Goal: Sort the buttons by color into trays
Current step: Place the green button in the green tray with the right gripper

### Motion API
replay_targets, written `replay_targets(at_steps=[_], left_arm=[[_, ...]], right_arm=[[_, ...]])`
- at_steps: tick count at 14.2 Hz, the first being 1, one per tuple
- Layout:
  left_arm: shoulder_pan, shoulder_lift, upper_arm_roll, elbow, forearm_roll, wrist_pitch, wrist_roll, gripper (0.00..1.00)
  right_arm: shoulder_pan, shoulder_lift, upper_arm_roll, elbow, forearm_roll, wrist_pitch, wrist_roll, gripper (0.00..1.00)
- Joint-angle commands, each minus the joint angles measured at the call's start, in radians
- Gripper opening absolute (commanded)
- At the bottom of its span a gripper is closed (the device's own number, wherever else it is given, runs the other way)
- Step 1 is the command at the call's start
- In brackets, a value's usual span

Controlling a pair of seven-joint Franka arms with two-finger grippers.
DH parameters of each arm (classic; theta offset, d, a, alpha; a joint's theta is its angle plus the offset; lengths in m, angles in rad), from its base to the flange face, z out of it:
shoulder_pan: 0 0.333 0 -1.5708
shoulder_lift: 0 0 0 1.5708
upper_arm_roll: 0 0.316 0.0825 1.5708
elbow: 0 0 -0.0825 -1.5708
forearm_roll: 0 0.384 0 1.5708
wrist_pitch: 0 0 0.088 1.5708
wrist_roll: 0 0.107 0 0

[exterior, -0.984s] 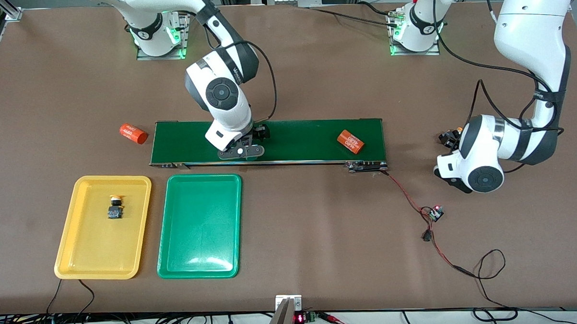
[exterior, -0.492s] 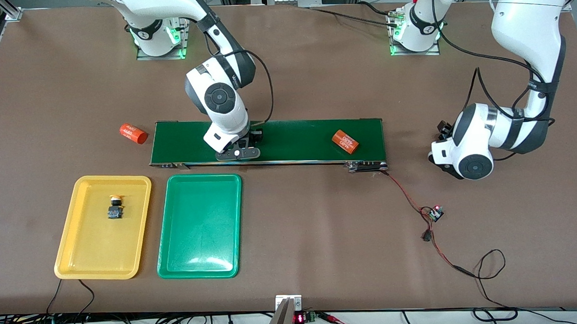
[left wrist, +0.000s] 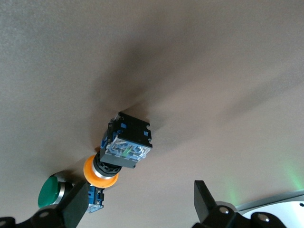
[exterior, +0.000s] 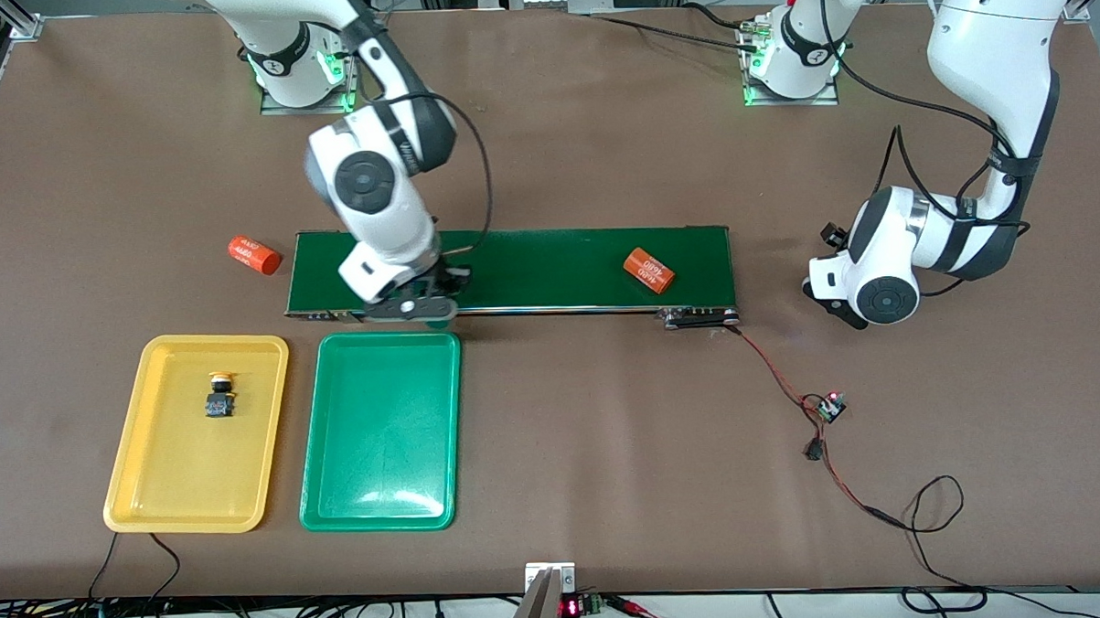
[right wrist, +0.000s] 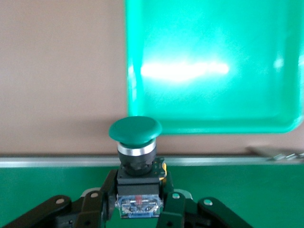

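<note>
Right gripper (right wrist: 137, 209) pinches your green button (right wrist: 135, 130) over the belt (exterior: 549, 268) edge by the green tray (exterior: 380, 434) | yellow button (exterior: 218, 394) lies in the yellow tray (exterior: 153, 469) beside it | left gripper (left wrist: 137, 213) spread wide over two more buttons (left wrist: 126, 142) off the belt's end

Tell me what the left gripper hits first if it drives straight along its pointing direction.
Probably the yellow-orange button lying on the table: it sits ahead of the open left gripper, roughly between its fingers, though depth is unclear.

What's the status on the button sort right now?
Right claw shut on green button, over belt edge by green tray. Left claw open over two buttons. Nothing blocking.
</note>
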Motion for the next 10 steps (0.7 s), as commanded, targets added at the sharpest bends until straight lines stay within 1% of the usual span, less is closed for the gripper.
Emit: replay_targets(at_steps=[1, 4, 5, 6, 10], left_arm=[[0.017, -0.032, -0.003, -0.036, 0.019, 0.044, 0.002, 0.97], [0.015, -0.01, 0.0, -0.036, 0.023, 0.084, 0.0, 0.95], [0.015, 0.002, 0.001, -0.035, 0.025, 0.101, -0.001, 0.95], [0.015, 0.016, 0.004, -0.035, 0.025, 0.12, -0.007, 0.94], [0.012, 0.039, 0.017, -0.036, 0.025, 0.134, -0.012, 0.93]], right_arm=[[-0.06, 0.049, -0.043, 0.098, -0.006, -0.018, -0.084, 0.17], [-0.16, 0.151, -0.044, 0.181, 0.001, -0.004, -0.188, 0.18], [-0.204, 0.199, -0.041, 0.229, 0.014, 0.021, -0.191, 0.18], [-0.218, 0.239, -0.04, 0.258, 0.011, 0.034, -0.197, 0.18], [-0.223, 0.302, -0.038, 0.26, 0.012, 0.042, -0.221, 0.18]])
